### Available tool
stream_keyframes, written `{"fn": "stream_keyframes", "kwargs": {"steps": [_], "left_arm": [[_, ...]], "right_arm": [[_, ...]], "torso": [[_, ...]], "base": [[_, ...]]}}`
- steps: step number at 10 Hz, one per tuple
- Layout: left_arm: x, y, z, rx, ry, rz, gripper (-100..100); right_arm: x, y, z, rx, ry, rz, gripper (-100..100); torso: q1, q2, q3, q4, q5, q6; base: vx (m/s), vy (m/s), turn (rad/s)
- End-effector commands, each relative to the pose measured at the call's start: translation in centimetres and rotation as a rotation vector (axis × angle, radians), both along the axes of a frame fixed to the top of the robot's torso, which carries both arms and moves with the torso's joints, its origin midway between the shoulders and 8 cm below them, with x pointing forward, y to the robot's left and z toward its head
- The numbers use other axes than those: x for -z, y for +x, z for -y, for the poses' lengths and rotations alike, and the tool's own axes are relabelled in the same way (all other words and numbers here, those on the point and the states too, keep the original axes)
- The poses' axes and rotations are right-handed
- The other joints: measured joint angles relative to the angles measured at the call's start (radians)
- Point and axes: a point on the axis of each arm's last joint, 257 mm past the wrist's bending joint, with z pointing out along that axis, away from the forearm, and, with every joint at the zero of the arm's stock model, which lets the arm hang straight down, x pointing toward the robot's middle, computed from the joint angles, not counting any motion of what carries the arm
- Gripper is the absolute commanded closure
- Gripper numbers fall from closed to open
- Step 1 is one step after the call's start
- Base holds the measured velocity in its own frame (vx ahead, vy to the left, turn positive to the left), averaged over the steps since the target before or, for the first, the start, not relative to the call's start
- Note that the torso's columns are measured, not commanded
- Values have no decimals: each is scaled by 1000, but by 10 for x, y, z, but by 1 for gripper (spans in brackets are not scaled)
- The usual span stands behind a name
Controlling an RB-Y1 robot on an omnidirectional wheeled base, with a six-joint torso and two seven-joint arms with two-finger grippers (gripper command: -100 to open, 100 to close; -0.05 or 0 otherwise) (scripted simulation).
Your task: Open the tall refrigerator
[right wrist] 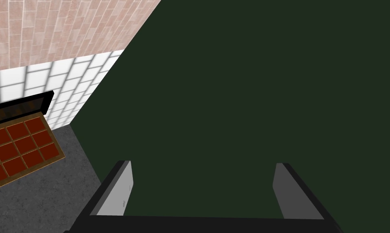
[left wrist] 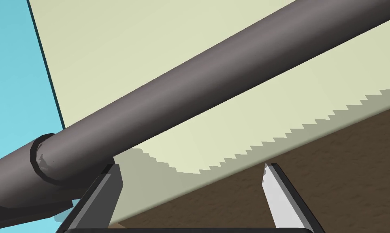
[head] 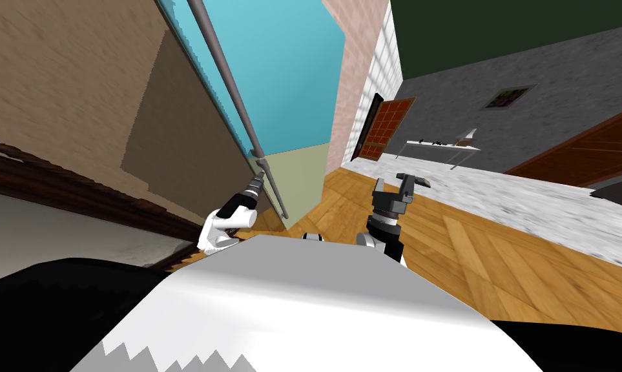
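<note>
Refrigerator handle (head: 234,90), top cut off, at left tool (left wrist: 190,165).

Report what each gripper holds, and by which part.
Nothing is held. The left gripper stands open at the grey handle, near its end joint, not clamped on it; the right gripper is open too.

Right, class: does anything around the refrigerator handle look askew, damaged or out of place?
Nothing looks damaged or spilled. The grey handle runs straight; the open left gripper sits at its lower end, not yet around it.
</note>
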Motion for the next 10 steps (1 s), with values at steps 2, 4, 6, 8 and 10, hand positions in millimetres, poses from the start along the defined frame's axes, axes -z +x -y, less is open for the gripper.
{"fn": "stream_keyframes", "kwargs": {"steps": [2, 4, 6, 8, 10], "left_arm": [[-4, -4, -5, -19, 30, -45, -100], [-15, -8, -5, -23, 53, -47, -100], [-32, -13, -1, -20, 77, -30, -100], [-44, -17, 2, -15, 89, -11, -100], [-59, -22, 8, -8, 104, 15, -100]], "right_arm": [[0, 0, 0, 0, 0, 0, 0], [0, 0, 0, 0, 0, 0, 0], [0, 0, 0, 0, 0, 0, 0], [0, 0, 0, 0, 0, 0, 0], [0, 0, 0, 0, 0, 0, 0]], "torso": [[-3, -3, -3, 0, -1, 3], [-6, -5, -4, 1, -4, 5], [-9, -6, -5, 1, -5, 8], [-11, -4, -4, 3, -8, 8], [-14, -1, -3, 7, -10, 7]], "base": [[22, -58, 5], [28, -44, 5], [21, -33, 2], [-1, -22, -1], [11, -13, -10]]}}
